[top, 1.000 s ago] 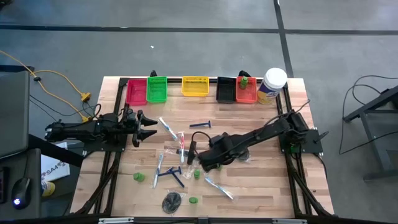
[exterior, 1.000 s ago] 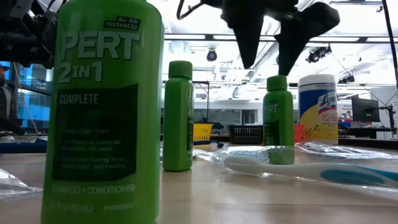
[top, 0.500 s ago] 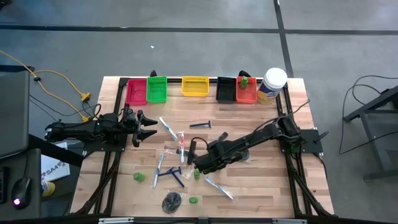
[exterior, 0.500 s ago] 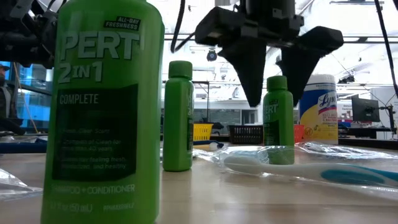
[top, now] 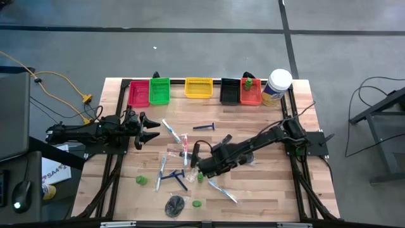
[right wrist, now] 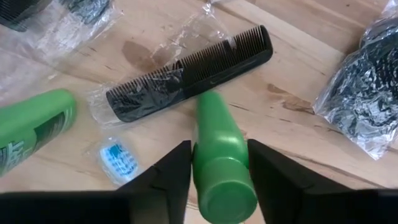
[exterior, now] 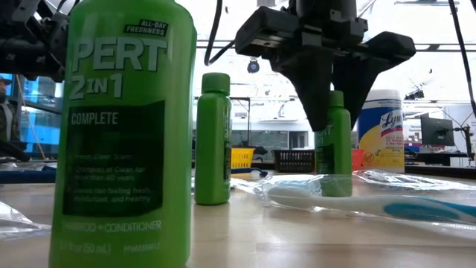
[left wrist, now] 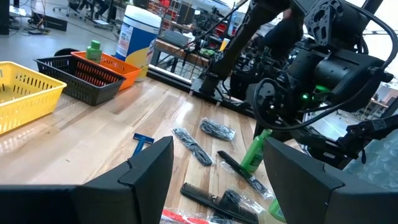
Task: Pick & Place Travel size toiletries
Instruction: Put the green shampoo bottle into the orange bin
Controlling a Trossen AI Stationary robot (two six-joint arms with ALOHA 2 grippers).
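An upright small green bottle (right wrist: 219, 143) stands on its base mid-table (exterior: 338, 160), beside a clear-wrapped black comb (right wrist: 186, 74). My right gripper (right wrist: 217, 171) is down over this bottle and shut on it (top: 201, 172). Other toiletries lie scattered on the table: blue razors (top: 174, 179), wrapped toothbrushes (top: 221, 190) and a dark mesh puff (top: 174, 204). Two more green bottles (exterior: 213, 138) stand near the low camera. My left gripper (top: 152, 130) waits open above the table's left side. My right gripper pinches the upright green bottle's upper body (right wrist: 208, 165), just below the cap, between its two fingers (right wrist: 177, 171). The fingers come from above, pointing down, one on each side (exterior: 320, 97). The bottle stays upright with its base on the table.
Small mesh bins line the far edge: red (top: 138, 94), green (top: 159, 90), yellow (top: 199, 87), black (top: 229, 90) and orange (top: 252, 95), the last with a green bottle inside. A large white jar (top: 277, 85) stands at the far right corner. A mesh puff (right wrist: 367, 99) lies near the held bottle.
My right gripper has come down over the upright green bottle, and its fingers have drawn in from a wide gap to the bottle's sides. The bottle has stayed where it stood.
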